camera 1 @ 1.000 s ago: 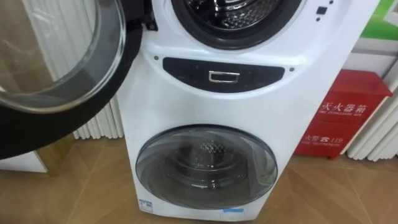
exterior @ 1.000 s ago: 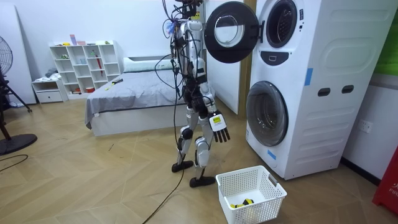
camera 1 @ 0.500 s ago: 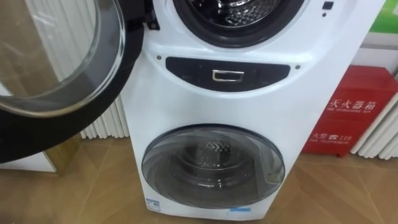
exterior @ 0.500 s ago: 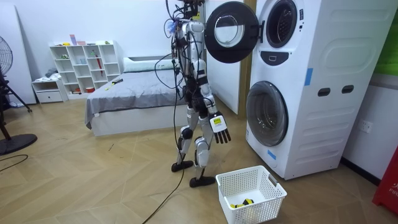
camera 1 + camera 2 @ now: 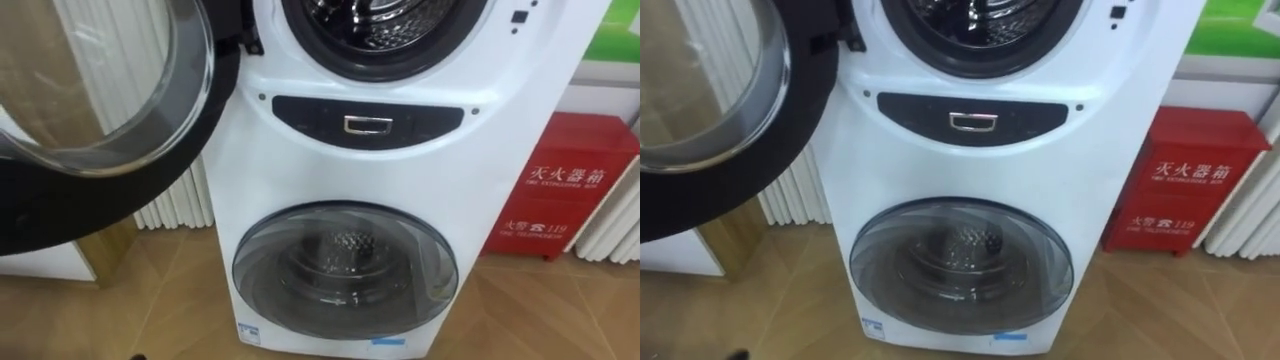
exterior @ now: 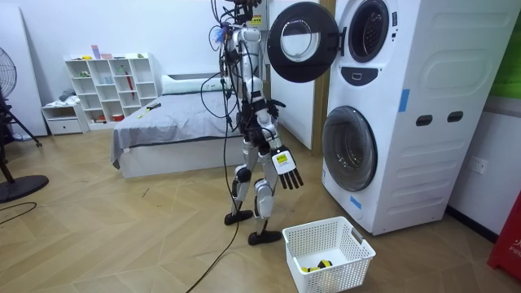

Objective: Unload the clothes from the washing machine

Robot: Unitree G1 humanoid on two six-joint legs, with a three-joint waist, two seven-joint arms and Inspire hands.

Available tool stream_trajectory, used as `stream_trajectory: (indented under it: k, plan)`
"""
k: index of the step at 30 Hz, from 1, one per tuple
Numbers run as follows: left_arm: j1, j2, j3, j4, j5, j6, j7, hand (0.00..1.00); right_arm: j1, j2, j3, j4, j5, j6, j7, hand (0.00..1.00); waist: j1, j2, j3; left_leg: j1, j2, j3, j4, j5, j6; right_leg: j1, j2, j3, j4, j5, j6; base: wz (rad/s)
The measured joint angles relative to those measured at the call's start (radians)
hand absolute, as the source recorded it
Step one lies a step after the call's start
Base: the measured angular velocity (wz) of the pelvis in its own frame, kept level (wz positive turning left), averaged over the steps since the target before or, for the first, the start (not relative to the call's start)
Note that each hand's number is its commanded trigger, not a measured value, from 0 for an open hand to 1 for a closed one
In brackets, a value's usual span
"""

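Hanging robot hand [image 6: 286, 168] near washing machine [image 6: 407, 163]

A grey bed [image 6: 167, 122] and 1 white shelf [image 6: 114, 85] stand on the wood floor [image 6: 122, 236], a fan [image 6: 6, 75] nearby.

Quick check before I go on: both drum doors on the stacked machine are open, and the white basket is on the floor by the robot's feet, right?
Not quite. The upper door is swung open, but the lower door is shut over its drum, as the left eye view shows. The white basket is indeed on the floor by the robot's feet.
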Motion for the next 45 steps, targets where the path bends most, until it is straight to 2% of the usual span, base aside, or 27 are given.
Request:
stream_trajectory:
  k: [4, 9, 14, 21, 27, 28, 30, 32, 34, 39, 45]
  plan:
    - [-0.007, 0.009, 0.028, -0.128, 0.009, 0.002, 0.051, 0.0, 0.002, -0.006, -0.002, -0.005, -0.001, 0.003, 0.006, 0.0, 0.003, 0.007, 0.0, 0.004, 0.003, -0.002, -0.001, 0.0, 0.0, 0.004, 0.002, -0.005, 0.0, 0.0, 0.0, 0.01]
    - [-0.016, 0.022, 0.078, -0.228, 0.029, 0.001, 0.079, 0.0, 0.032, -0.007, -0.011, -0.048, -0.002, 0.0, 0.006, 0.0, 0.003, 0.015, 0.0013, 0.001, 0.003, -0.002, 0.0, 0.0, 0.0, 0.002, -0.001, -0.013, -0.002, 0.0, 0.0, 0.0]
    - [-0.029, 0.048, 0.084, -0.26, 0.082, 0.001, 0.085, 0.0, 0.053, -0.007, -0.011, -0.047, -0.004, 0.0, 0.012, 0.0, 0.003, 0.021, 0.0042, 0.001, 0.003, -0.003, 0.001, 0.0, 0.0, 0.0, -0.002, -0.013, -0.002, 0.0, 0.0, 0.0]
    - [-0.031, 0.061, 0.085, -0.437, 0.105, 0.001, 0.097, 0.0, 0.058, -0.007, -0.039, -0.058, -0.023, 0.002, 0.055, 0.0, -0.013, 0.021, 0.0048, -0.002, 0.002, -0.005, 0.001, 0.0, 0.0, 0.001, -0.003, -0.014, -0.002, 0.0, 0.0, 0.0]
    - [-0.032, 0.065, 0.085, -0.458, 0.158, 0.021, 0.112, 0.0, 0.052, -0.007, -0.038, -0.078, -0.041, 0.003, 0.06, 0.0, -0.029, 0.02, 0.0084, -0.01, -0.001, -0.012, 0.008, 0.0, 0.0, -0.007, -0.004, -0.012, -0.001, -0.001, 0.001, 0.04]
    - [-0.032, 0.069, 0.084, -0.472, 0.158, 0.031, 0.115, 0.0, 0.053, -0.007, -0.039, -0.078, -0.043, 0.007, 0.068, 0.0, -0.031, 0.012, 0.0078, -0.019, -0.001, -0.015, 0.012, 0.0, 0.0, -0.01, -0.007, -0.018, -0.001, -0.001, 0.001, 0.13]
    - [-0.033, 0.084, 0.076, -0.483, 0.169, 0.042, 0.115, 0.0, 0.053, -0.007, -0.039, -0.076, -0.043, 0.013, 0.079, 0.0, -0.034, 0.008, 0.0127, -0.022, 0.0, -0.031, 0.012, 0.0, 0.0, -0.009, -0.008, -0.027, -0.002, -0.001, 0.001, 0.16]
    - [-0.033, 0.094, 0.075, -0.496, 0.198, 0.062, 0.118, 0.0, 0.053, -0.008, -0.04, -0.074, -0.043, 0.013, 0.083, 0.0, -0.035, 0.005, 0.0135, -0.026, 0.0, -0.038, 0.014, 0.0, 0.0, -0.007, -0.008, -0.033, -0.006, -0.001, 0.001, 0.13]
    - [-0.033, 0.094, 0.066, -0.513, 0.226, 0.084, 0.131, 0.0, 0.05, -0.009, -0.039, -0.045, -0.042, 0.012, 0.089, 0.0, -0.037, 0.006, 0.0149, -0.027, 0.0, -0.047, 0.015, 0.0, 0.0, 0.001, -0.009, -0.035, -0.017, 0.001, 0.002, 0.13]
    - [-0.034, 0.094, 0.055, -0.525, 0.262, 0.102, 0.142, 0.0, 0.019, -0.009, -0.039, 0.003, -0.057, 0.032, 0.11, 0.0, -0.048, 0.013, 0.0191, -0.039, -0.002, -0.057, 0.018, 0.002, 0.002, 0.0, -0.017, -0.054, -0.019, 0.001, 0.003, 0.12]
    - [-0.033, 0.093, 0.041, -0.558, 0.275, 0.12, 0.143, 0.0, -0.002, -0.007, -0.033, 0.001, -0.114, 0.032, 0.138, 0.0, -0.049, 0.01, 0.0209, -0.064, -0.004, -0.064, 0.028, 0.003, 0.004, -0.014, -0.024, -0.066, -0.019, 0.003, 0.006, 0.08]
